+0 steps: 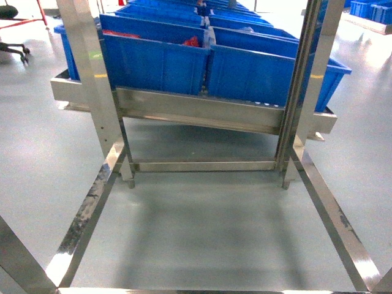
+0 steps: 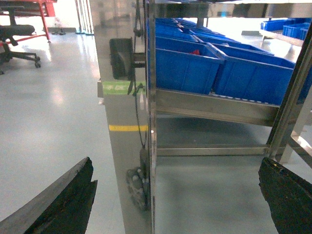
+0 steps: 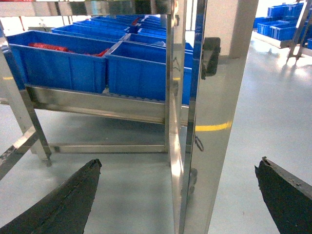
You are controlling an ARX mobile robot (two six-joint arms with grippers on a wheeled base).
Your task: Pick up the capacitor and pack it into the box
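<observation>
No capacitor shows in any view. In the left wrist view my left gripper (image 2: pixel 175 187) is open, its two dark fingers (image 2: pixel 63 204) spread wide at the bottom corners with only floor and a steel post between them. My right gripper (image 3: pixel 178 187) is likewise open in the right wrist view, its black fingertips (image 3: pixel 68 200) far apart and holding nothing. Neither gripper appears in the head view.
A stainless steel rack (image 1: pixel 196 110) carries rows of large blue plastic bins (image 1: pixel 153 58), some with red items inside. Polished upright posts (image 2: pixel 124 117) (image 3: pixel 195 117) stand close in front of each wrist. Steel floor rails (image 1: pixel 92 208) frame grey floor. An office chair (image 2: pixel 14 41) stands far left.
</observation>
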